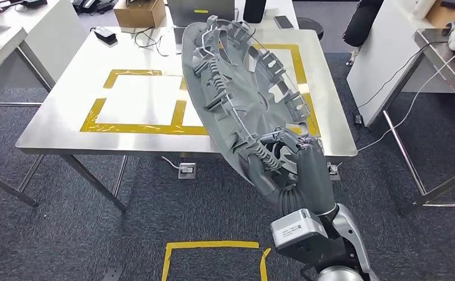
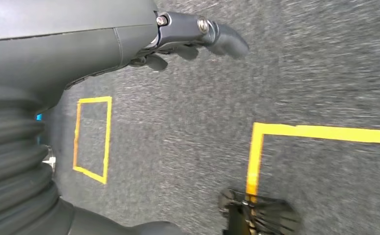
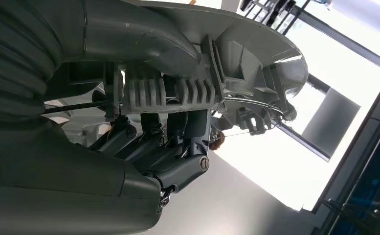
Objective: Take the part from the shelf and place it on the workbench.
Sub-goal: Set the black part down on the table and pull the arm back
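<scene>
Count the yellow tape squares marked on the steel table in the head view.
2: one square on the table's left half, one on the right, mostly hidden behind the grey part.

Part (image 1: pixel 245 93): big grey round plastic disc w/ ribs, clips & wire ring round rim. Held tilted on edge, ribbed face up-right, above table's (image 1: pixel 67 111) right half, approx 1 o'clock from frame centre. Right hand (image 1: pixel 292 170) grips its lower rim at 5 o'clock.

I see a matt grey plastic wheel cover (image 1: pixel 245 96), ribbed and moulded, over a brushed stainless steel workbench (image 1: pixel 67 99) with glossy yellow tape (image 1: pixel 134 129); the carpet (image 1: pixel 67 234) looks rough.
</scene>
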### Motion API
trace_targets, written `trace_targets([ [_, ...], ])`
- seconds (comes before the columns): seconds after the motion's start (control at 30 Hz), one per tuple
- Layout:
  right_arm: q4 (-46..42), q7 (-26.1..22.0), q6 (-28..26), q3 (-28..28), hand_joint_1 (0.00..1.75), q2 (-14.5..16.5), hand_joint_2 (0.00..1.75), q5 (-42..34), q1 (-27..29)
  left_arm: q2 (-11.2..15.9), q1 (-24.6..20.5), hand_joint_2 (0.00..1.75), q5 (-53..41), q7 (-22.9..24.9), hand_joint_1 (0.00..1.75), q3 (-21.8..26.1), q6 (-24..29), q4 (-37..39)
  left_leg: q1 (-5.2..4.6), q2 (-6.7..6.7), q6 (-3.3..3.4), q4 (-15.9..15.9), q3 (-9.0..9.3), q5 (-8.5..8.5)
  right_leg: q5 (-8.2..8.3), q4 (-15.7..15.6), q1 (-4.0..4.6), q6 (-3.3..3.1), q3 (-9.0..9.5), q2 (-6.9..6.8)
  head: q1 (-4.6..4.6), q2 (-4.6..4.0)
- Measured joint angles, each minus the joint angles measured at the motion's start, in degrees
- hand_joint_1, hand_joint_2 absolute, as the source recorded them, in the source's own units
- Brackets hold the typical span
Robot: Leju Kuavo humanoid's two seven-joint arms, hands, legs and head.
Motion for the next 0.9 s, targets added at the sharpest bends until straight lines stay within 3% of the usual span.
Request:
trace_targets([
  [0.1,0.01,-0.01,0.04,0.0,1.75,0.02,1.75,0.03,0.02,0.05,0.1,1.75,-0.03,0.02,0.0,0.01,0.01,0.02,0.66,0.13,-1.03,9.41,-6.65,-3.56,-1.22,-0.15,-0.31,-0.16,1.31,0.01,-0.21,0.0],
  [0.13,0.01,-0.01,0.05,0.0,1.75,0.02,1.75,0.04,0.05,0.09,0.18,1.75,-0.03,0.05,0.0,0.02,0.01,0.03,0.88,0.17,-1.33,10.39,-8.0,-4.35,-1.7,-0.14,-0.43,-0.04,1.87,0.07,-0.23,0.0],
  [0.17,0.02,-0.01,0.05,0.0,1.75,0.02,1.75,0.05,0.06,0.11,0.23,1.75,-0.03,0.09,0.0,0.02,0.01,0.05,1.1,0.23,-1.62,9.63,-8.5,-3.97,-2.21,-0.13,-0.59,0.15,2.55,0.12,-0.25,0.0],
  [0.2,0.02,0.0,0.05,0.0,1.75,0.02,1.75,0.05,0.08,0.14,0.26,1.75,-0.03,0.09,0.0,0.02,0.01,0.05,1.32,0.31,-1.88,7.13,-8.18,-2.25,-2.8,-0.11,-0.78,0.4,3.34,0.15,-0.25,0.0],
  [0.27,0.02,0.01,0.05,0.01,1.75,0.02,1.75,0.05,0.08,0.16,0.3,1.75,-0.03,0.1,0.0,0.02,0.01,0.07,1.76,0.54,-2.32,-0.02,-6.31,3.4,-3.93,-0.05,-1.04,0.98,4.55,0.14,-0.26,0.0],
  [0.3,0.02,0.02,0.05,0.01,1.75,0.02,1.75,0.05,0.08,0.16,0.33,1.75,-0.03,0.1,0.0,0.02,0.01,0.07,1.9,0.61,-2.43,-2.47,-5.59,5.45,-4.27,-0.03,-1.1,1.18,4.83,0.13,-0.27,0.0],
  [0.33,0.02,0.02,0.05,0.01,1.75,0.02,1.75,0.05,0.08,0.16,0.35,1.75,-0.03,0.1,0.0,0.02,0.01,0.08,1.98,0.65,-2.49,-3.71,-5.25,6.6,-4.45,-0.02,-1.11,1.29,4.9,0.13,-0.29,0.0],
  [0.4,0.03,0.01,0.05,0.01,1.75,0.02,1.75,0.05,0.08,0.15,0.37,1.75,-0.03,0.09,0.0,0.02,0.01,0.09,2.0,0.66,-2.5,-3.97,-5.21,6.9,-4.49,-0.02,-1.11,1.33,4.83,0.13,-0.3,0.0],
  [0.47,0.04,-0.04,0.03,-0.04,1.75,0.03,1.75,-0.08,-0.04,0.14,0.41,1.75,-0.05,0.11,0.0,0.08,0.03,0.16,1.84,0.63,-0.97,-4.65,-4.72,6.61,-4.96,0.89,-1.06,2.4,5.04,0.13,-0.26,0.0],
  [0.53,0.08,-0.15,0.04,-0.09,1.75,0.04,1.75,-0.42,-0.19,0.15,0.32,1.75,-0.09,0.12,0.0,0.18,0.05,0.21,1.67,0.47,1.02,-5.14,-3.66,5.61,-6.54,5.57,-1.07,3.75,3.2,0.08,-0.01,0.0],
  [0.6,0.23,-0.26,0.18,-0.1,1.75,0.03,1.75,-0.72,-0.23,0.21,0.22,1.75,-0.11,0.11,0.0,0.25,0.08,0.2,1.56,0.33,1.56,-5.19,-2.77,4.85,-9.36,13.05,-1.11,4.14,-1.66,0.02,0.24,0.0],
  [0.63,0.41,-0.3,0.38,-0.11,1.75,0.03,1.75,-0.87,-0.28,0.23,0.24,1.75,-0.11,0.11,0.0,0.27,0.09,0.21,1.43,0.3,1.62,-5.19,-2.42,4.47,-10.43,15.77,-1.08,4.16,-3.91,0.02,0.28,0.0],
  [0.67,0.68,-0.28,0.69,-0.12,1.75,0.03,1.75,-1.03,-0.42,0.25,0.25,1.75,-0.13,0.12,0.0,0.28,0.09,0.21,1.3,0.25,1.65,-5.18,-1.95,4.05,-10.5,16.7,-1.01,4.02,-5.3,0.02,0.31,0.0],
  [0.7,1.03,-0.24,1.07,-0.13,1.75,0.04,1.75,-1.21,-0.61,0.24,0.24,1.75,-0.15,0.13,0.0,0.28,0.09,0.21,1.18,0.18,1.62,-5.18,-1.34,3.57,-9.24,15.51,-0.88,3.77,-5.64,0.02,0.34,0.0],
  [0.8,2.16,-0.02,2.0,-0.13,1.75,0.08,1.75,-1.63,-1.42,0.05,0.06,1.75,-0.37,0.17,0.0,0.29,0.08,0.19,0.85,-0.02,1.37,-5.2,0.53,2.21,-1.61,4.86,-0.02,2.07,-2.88,-0.01,0.38,0.0],
  [0.87,3.23,0.29,2.85,-0.15,1.75,0.26,1.75,-1.84,-2.24,-0.07,-0.17,1.75,-0.6,-0.07,0.0,0.32,-0.16,0.17,0.78,-0.07,0.85,-5.29,0.87,1.71,0.35,1.11,0.49,1.22,-1.84,0.0,0.37,0.0],
  [0.9,4.05,0.49,3.46,-0.18,1.75,0.46,1.75,-1.93,-2.77,-0.09,-0.28,1.75,-0.74,-0.32,0.0,0.34,-0.41,0.16,0.71,-0.05,0.72,-5.37,0.94,1.64,0.24,0.8,0.51,1.39,-1.7,0.02,0.32,0.0],
])
